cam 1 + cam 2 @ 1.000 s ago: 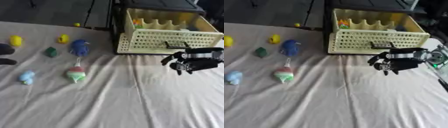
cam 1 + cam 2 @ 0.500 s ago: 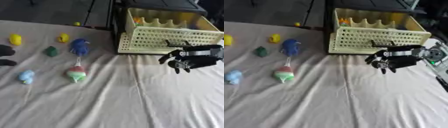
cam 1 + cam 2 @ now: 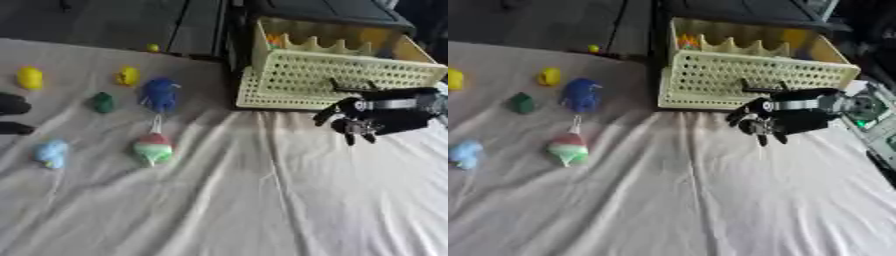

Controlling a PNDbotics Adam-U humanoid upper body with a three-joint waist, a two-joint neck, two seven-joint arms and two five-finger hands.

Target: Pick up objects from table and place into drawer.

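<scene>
Left eye view: right hand (image 3: 354, 121) hangs just in front of the drawer (image 3: 337, 82), fingers curled downward, nothing in them. Drawer is a pale yellow perforated basket type, pulled open, with an orange item inside at the left. Toys lie on the white-sheeted surface (image 3: 262, 200), well left of the hand: blue plush (image 3: 159, 94), red-white-green toy (image 3: 153, 148), light blue toy (image 3: 51, 152), dark green piece (image 3: 103, 102), two yellow ones (image 3: 128, 76) (image 3: 30, 78). Left hand (image 3: 12, 105) shows only as dark shapes at the left edge; cannot tell its fingers.
</scene>
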